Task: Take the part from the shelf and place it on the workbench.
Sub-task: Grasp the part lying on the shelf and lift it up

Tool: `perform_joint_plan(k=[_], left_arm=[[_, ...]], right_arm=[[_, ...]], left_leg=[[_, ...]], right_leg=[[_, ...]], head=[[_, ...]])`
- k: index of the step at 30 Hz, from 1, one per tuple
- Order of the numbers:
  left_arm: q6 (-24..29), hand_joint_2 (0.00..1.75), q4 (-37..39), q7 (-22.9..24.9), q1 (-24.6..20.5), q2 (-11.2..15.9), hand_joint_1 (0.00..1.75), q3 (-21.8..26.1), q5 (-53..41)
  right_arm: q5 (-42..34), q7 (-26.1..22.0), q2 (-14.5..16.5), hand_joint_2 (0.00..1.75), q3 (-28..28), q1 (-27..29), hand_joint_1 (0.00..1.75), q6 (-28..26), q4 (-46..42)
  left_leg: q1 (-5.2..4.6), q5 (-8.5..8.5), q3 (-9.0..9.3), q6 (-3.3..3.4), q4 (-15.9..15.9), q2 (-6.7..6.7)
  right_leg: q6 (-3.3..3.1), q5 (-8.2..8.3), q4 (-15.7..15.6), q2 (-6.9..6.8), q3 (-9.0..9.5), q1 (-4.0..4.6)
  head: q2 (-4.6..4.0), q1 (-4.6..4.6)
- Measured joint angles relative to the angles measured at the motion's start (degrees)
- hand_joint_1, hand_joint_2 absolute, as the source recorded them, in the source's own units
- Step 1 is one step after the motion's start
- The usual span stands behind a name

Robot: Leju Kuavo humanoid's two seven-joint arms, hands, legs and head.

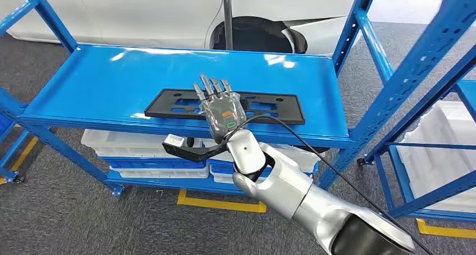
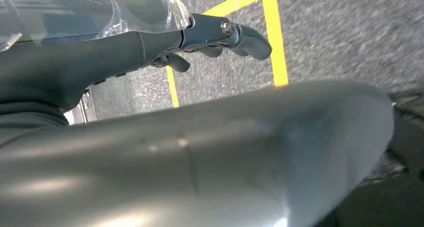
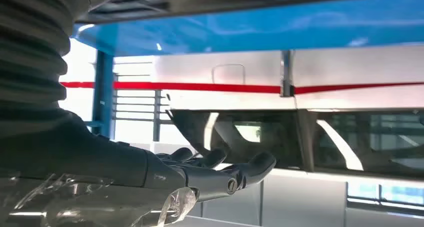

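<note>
One flat black perforated plastic part (image 1: 224,106) lying lengthwise along front edge of glossy blue metal shelf (image 1: 101,81), not yet lifted. Left hand (image 2: 220,34) hanging low over grey floor with yellow tape lines (image 2: 274,32); fingers open and extended, nothing held. Right hand (image 1: 219,106) stretched over middle of part, fingers apart and extended, palm down; contact not clear from head view. Right wrist view, with fingers (image 3: 220,169) open and empty, no help on that either. Risks: thin rigid plate hard to get fingers under, likely to skid backward on slick shelf; one-handed central grasp may tip a long end against blue upright (image 1: 351,27).
</note>
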Motion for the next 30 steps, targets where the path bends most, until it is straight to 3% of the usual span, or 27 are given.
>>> perform_joint_plan(k=[2, 5, 6, 7, 8, 10, 11, 13, 16, 17, 20, 30], left_arm=[[0.02, 0.00, 0.00, 0.00, -0.04, 0.04, 0.00, 0.01, 0.00], [-0.01, 0.00, 0.00, 0.00, -0.02, 0.06, 0.00, 0.01, -0.01], [-0.05, 0.00, 0.00, -0.04, 0.05, 0.04, 0.00, 0.01, -0.02], [-0.10, 0.00, 0.00, -0.09, 0.11, 0.03, 0.00, 0.00, -0.03], [-0.14, 0.00, 0.00, -0.14, 0.13, 0.02, 0.00, -0.01, -0.04], [-0.20, 0.00, 0.00, -0.20, 0.07, -0.04, 0.00, -0.01, -0.03], [-0.25, 0.00, 0.00, -0.21, -0.02, -0.09, 0.00, -0.01, -0.02], [-0.37, 0.00, 0.00, -0.27, -0.13, -0.19, 0.00, -0.01, 0.01], [-0.48, 0.00, 0.00, -0.61, -0.09, -0.19, 0.00, -0.01, 0.21], [-0.50, 0.00, 0.00, -0.79, -0.13, -0.19, 0.00, -0.01, 0.29], [-0.51, 0.00, 0.00, -1.13, -0.20, -0.19, 0.00, 0.00, 0.60], [-0.25, 0.00, 0.00, -1.22, -0.05, -0.16, 0.00, 0.01, 1.33]], right_arm=[[-0.01, -0.08, 0.05, 1.75, 0.07, -0.07, 0.00, 0.01, -0.23], [-0.11, -0.21, 0.01, 1.75, 0.30, 0.05, 0.00, 0.03, -0.56], [-0.13, -0.21, -0.04, 1.75, 0.35, 0.11, 0.00, 0.03, -0.61], [-0.15, -0.21, -0.07, 1.75, 0.38, 0.12, 0.00, 0.03, -0.67], [-0.15, -0.21, -0.08, 1.75, 0.40, 0.11, 0.00, 0.03, -0.75], [-0.25, -0.21, -0.09, 1.75, 0.42, 0.06, 0.00, 0.08, -0.94], [-0.41, -0.22, -0.10, 1.75, 0.44, 0.03, 0.00, 0.20, -1.02], [-0.90, -0.27, -0.13, 1.75, 0.49, -0.05, 0.00, 0.73, -1.20], [-2.49, -0.46, -0.11, 1.75, 0.54, -0.26, 0.00, 2.86, -1.52], [-3.24, -0.49, -0.10, 1.75, 0.57, -0.36, 0.00, 4.01, -1.61], [-5.24, -0.27, -0.10, 1.75, 0.74, -0.61, 0.00, 7.18, -1.67], [-9.92, 1.38, -1.03, 1.75, 1.32, -1.84, 0.00, 13.48, -1.65]], left_leg=[[-0.11, -0.42, 0.57, 0.46, -0.04, 0.01], [-0.57, -1.82, 2.29, 1.44, -0.07, -0.11], [-0.78, -2.38, 2.98, 1.58, -0.07, -0.22], [-1.01, -2.95, 3.77, 1.64, -0.06, -0.34], [-1.25, -3.57, 4.65, 1.68, -0.07, -0.43], [-1.65, -4.77, 6.04, 1.67, 0.01, -0.56], [-1.85, -5.37, 6.48, 1.54, 0.08, -0.66], [-2.22, -6.28, 6.97, 1.31, 0.58, -0.83], [-2.23, -7.23, 6.96, 2.25, 0.98, -0.76], [-2.15, -7.35, 7.02, 2.45, 0.89, -0.73], [-2.03, -7.43, 6.94, 2.23, 0.58, -0.73], [-2.00, -7.53, 6.86, 1.47, 0.34, -0.74]], right_leg=[[-0.05, -0.68, 4.22, -0.20, -2.44, 0.05], [-0.21, -5.44, 14.37, -0.39, -10.00, 0.43], [-0.35, -6.60, 15.27, -0.39, -11.70, 0.65], [-0.62, -6.41, 14.33, -0.39, -12.52, 0.89], [-1.07, -4.44, 11.64, -0.38, -12.49, 1.17], [-2.34, 2.47, 3.94, -0.32, -11.40, 1.97], [-2.89, 4.86, 1.06, -0.14, -10.94, 2.34], [-3.41, 7.45, -1.41, 0.18, -10.56, 2.62], [-2.95, 9.08, -1.39, 0.21, -10.11, 2.60], [-2.92, 8.82, -1.34, 0.22, -10.17, 2.68], [-3.26, 8.71, -1.33, 0.24, -10.43, 2.78], [-3.47, 8.53, -1.33, 0.24, -10.58, 2.80]], head=[[0.00, 0.05], [0.00, 0.13], [0.00, 0.14], [0.00, 0.15], [0.01, 0.15], [0.01, 0.13], [0.01, 0.13], [0.00, 0.11], [0.00, -0.14], [-0.01, -0.23], [0.00, -0.21], [0.00, -0.20]])
